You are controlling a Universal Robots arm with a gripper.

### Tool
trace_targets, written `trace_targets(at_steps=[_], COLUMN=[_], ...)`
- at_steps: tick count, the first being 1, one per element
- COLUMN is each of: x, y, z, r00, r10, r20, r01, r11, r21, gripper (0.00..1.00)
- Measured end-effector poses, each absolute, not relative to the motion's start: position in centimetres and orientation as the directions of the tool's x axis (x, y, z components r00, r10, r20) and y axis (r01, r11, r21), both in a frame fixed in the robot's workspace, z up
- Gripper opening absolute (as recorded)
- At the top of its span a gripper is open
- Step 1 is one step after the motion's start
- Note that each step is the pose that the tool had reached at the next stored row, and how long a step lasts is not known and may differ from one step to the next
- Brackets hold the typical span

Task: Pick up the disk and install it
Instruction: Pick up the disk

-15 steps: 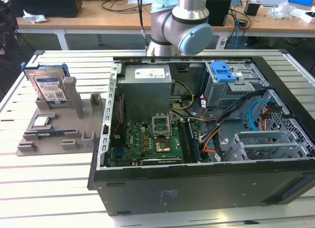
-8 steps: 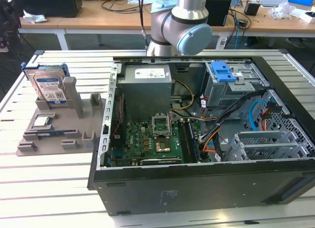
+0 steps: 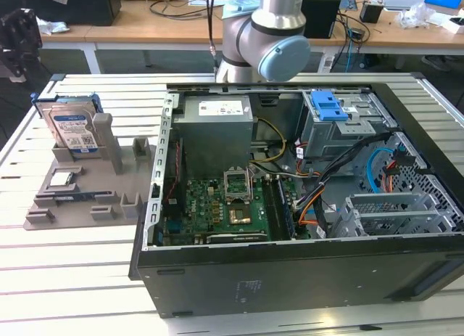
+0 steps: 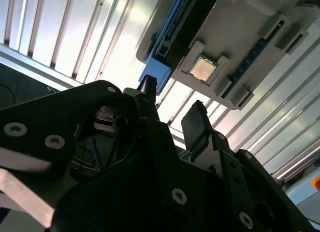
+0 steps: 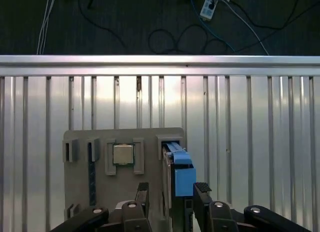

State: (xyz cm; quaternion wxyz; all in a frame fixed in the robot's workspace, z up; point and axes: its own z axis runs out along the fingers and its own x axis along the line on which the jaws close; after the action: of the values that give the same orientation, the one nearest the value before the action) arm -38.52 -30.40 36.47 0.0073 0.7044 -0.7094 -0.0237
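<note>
The step in hand is the pick; nothing has been installed yet. The disk point(image 3: 69, 128) stands on edge in a slot of the grey holder point(image 3: 109, 198), near the far corner of the bench point(image 3: 72, 278) at the exterior view's left. A chip point(image 3: 61, 178) sits in the same holder, nearer the bench's front edge.

In the first wrist view the end effector point(image 5: 172, 189) is spread wide, with one finger on each side of the disk's upper edge and its blue rail. It grips nothing. Bare holder shows between one finger and the disk. The other finger lies just beside the rail, and whether it touches I cannot tell. The second wrist view has the same fingers apart, with the blue rail beyond them.

The open case point(image 3: 290, 278) takes up the middle of the bench and its side at the exterior view's right. A blue-latched bay point(image 3: 326, 104) sits near its far wall, probably the disk's destination.

By my reading, the grasp calls for centring over the disk, so that both pads meet its flat faces evenly and squarely. A skewed grip could jam it in the slot.
</note>
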Motion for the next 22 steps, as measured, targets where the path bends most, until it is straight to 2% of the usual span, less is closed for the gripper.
trace_targets(at_steps=[22], x=[-37.6], y=[-29.2], z=[31.9], r00=[0.021], r10=[-1.000], r20=[-0.017], r01=[-0.999], r11=[-0.022], r21=[0.044], gripper=[0.48])
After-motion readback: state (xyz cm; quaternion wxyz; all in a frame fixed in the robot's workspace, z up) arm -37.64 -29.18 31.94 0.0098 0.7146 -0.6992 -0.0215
